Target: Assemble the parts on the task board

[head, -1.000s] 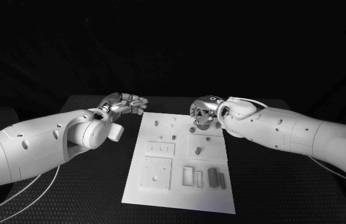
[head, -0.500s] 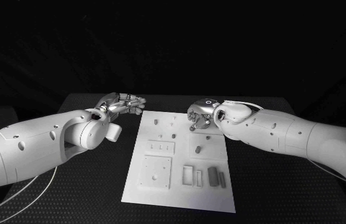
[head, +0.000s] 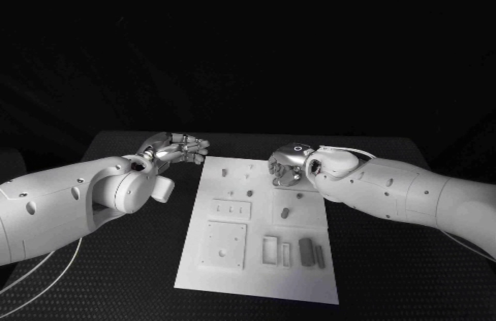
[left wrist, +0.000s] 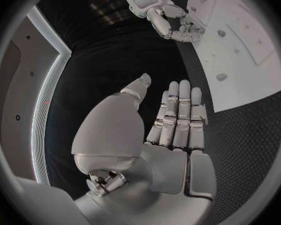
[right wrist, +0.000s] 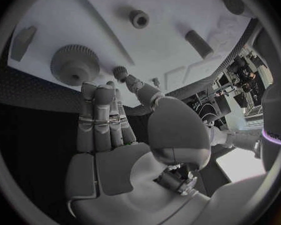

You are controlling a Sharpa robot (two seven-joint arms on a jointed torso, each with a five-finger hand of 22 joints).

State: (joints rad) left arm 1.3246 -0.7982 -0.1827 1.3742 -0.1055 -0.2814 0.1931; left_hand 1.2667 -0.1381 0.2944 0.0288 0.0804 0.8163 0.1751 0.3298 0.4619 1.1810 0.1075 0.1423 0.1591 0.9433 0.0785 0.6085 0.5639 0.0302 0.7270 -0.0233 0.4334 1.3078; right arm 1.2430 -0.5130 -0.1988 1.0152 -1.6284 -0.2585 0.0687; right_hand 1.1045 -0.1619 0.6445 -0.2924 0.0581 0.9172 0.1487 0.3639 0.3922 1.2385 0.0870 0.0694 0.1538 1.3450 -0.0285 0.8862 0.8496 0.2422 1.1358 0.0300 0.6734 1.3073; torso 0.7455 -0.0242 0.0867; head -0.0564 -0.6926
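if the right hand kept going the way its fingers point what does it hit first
Most likely the toothed gear part on the task board: in the right wrist view, the right hand has its fingertips just short of it. Depth is unclear.

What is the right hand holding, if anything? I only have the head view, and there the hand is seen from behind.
Observer: Nothing that I can see. In the right wrist view the right hand has its fingers stretched out and its palm bare.
Operator: What lies ahead of them?
Observer: A round toothed part sits on the task board just past the fingertips. I cannot tell whether they touch it.
Operator: And the left hand?
Observer: The left wrist view shows the left hand flat and empty, over the black table beside the board.
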